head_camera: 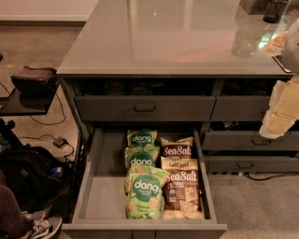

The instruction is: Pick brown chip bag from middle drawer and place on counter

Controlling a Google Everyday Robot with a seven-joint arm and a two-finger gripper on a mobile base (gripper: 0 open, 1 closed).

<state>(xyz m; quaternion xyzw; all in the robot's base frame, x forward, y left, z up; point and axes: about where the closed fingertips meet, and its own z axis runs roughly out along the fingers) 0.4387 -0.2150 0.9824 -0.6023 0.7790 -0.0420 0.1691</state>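
Note:
The middle drawer (88, 189) is pulled open at the bottom centre of the camera view. In its right row lie brown chip bags with "Sea Salt" lettering, one at the back (176, 148) and one in front (183, 187). Three green "dang" bags (145, 189) fill the row to their left. The left part of the drawer floor is bare grey. The counter (163, 37) spreads glossy above the cabinet. My gripper (280, 114), cream-coloured, hangs at the right edge, up and to the right of the open drawer and apart from the bags.
Narrower drawers with bar handles sit above (145, 108) and right (252, 141) of the open drawer. Dark containers (274, 10) stand at the counter's far right. On the floor at left are a black bag (28, 172), cables, a low stand (33, 80) and a person's shoe (43, 227).

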